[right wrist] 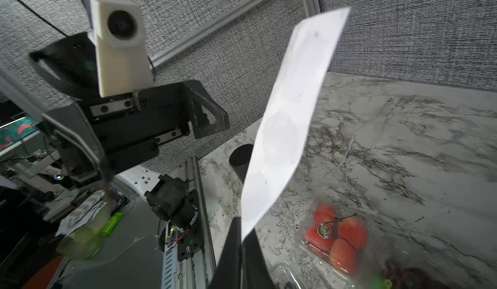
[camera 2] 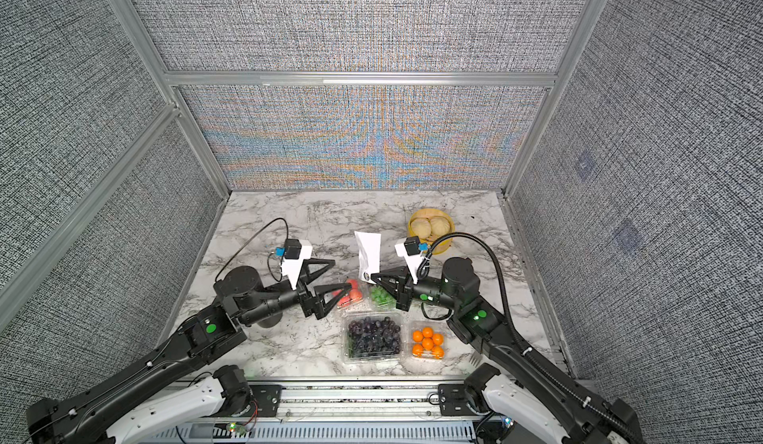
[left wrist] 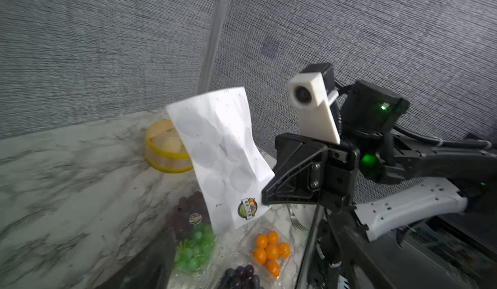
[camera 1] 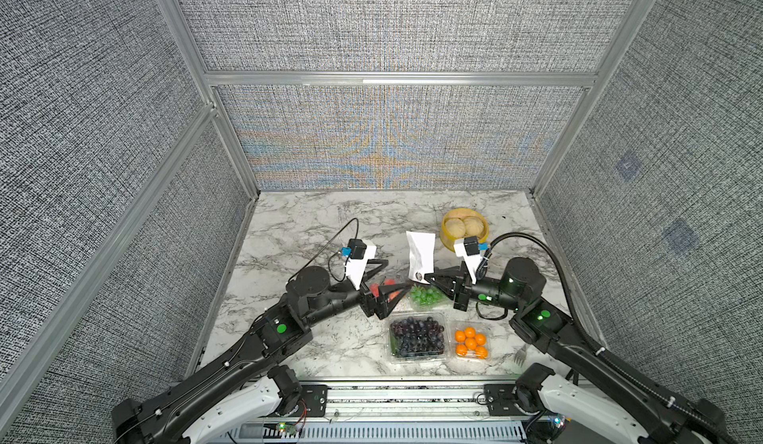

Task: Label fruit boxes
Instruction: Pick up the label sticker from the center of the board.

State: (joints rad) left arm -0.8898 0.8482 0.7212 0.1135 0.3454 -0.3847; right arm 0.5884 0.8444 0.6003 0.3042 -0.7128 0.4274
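Left wrist view first: your right tool [left wrist: 265, 195] has its jaws pressed together on the lower edge of the white sticker sheet [left wrist: 223, 161]. The sheet stands up in the air, creased, with one round printed sticker [left wrist: 247, 208] near the pinched corner.

In a top view, your left tool [camera 2: 342, 274] faces it from the other side. Its jaws are spread wide and hold nothing, and the sheet hangs between the two tools.

The four fruit boxes lie in a cluster on the marble surface [camera 1: 309, 223], towards its front edge. The red-fruit box [camera 2: 351, 293] sits under the left tool. The green-and-purple grape box [camera 1: 425, 296] is just beside it, under the right tool. Nearer the robot's base lie the dark grape box [camera 1: 418, 336] and, to its right, the orange box [camera 1: 470, 343].

The right wrist view shows you a round label [right wrist: 324, 229] on the red-fruit box. The left wrist view shows a similar one on the green-and-purple grape box.

A yellow steamer [camera 1: 446, 235] of pale buns stands farther back, behind the right tool.
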